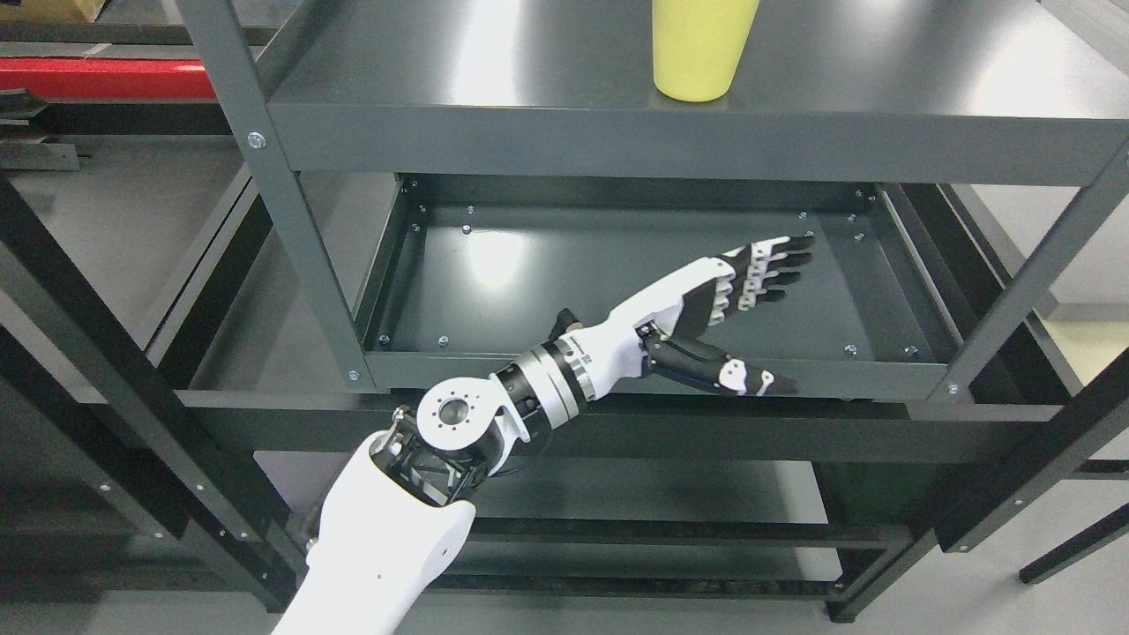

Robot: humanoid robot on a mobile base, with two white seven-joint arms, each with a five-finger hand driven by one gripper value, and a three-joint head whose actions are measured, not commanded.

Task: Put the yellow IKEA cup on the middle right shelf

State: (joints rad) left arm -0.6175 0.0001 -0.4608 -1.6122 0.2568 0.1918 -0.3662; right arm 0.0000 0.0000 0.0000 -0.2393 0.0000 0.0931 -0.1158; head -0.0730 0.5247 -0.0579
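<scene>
I can read no brand mark or lettering anywhere from the head camera; the smooth yellow plastic cup (699,48) shows a plain, unprinted wall, and its upper part runs off the top edge, so any marking up there is out of my sight. There may be fine print on the silver wrist collar of the arm, but it is too small for me to make out.

The cup is a tapered tumbler, narrower at the foot than higher up, pale matte yellow with a rounded bottom edge. It stands upright at about 12 o'clock in my view, on the glossy dark grey metal shelf board (494,79), close to that board's front lip and a little right of centre.

Below it, at the middle of the picture, lies the recessed dark grey metal tray shelf (529,273), with small screw heads along its rim.

My left white-and-black robot hand (741,291) comes in from 7 o'clock and reaches toward 2 o'clock over that tray shelf. Its four fingers (781,260) lie straight and close together, the thumb splays out lower toward 4 o'clock, and it holds nothing. The hand is well below the cup and apart from it.
</scene>
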